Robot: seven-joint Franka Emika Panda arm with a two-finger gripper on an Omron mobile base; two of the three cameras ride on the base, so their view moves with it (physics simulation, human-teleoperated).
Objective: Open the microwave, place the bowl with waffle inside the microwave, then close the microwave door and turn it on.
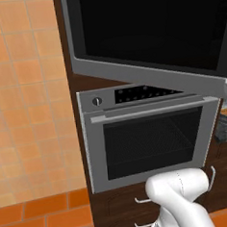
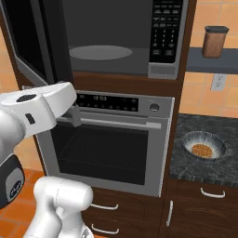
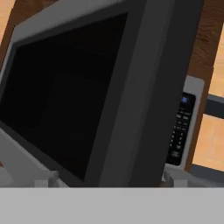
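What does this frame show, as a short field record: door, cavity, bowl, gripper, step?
door: swung open to the left
microwave: cavity open, bare turntable inside
bowl: on the dark counter right of the oven, waffle in it
gripper: near the open door's edge in the hand view; open or shut unclear
step: door open; bowl not yet picked up

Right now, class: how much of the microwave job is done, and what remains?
Done: the microwave door stands swung open, baring the turntable. In hand: nothing visibly held. Left: the bowl with waffle sits on the counter; it needs placing inside, door closing, button panel pressing.
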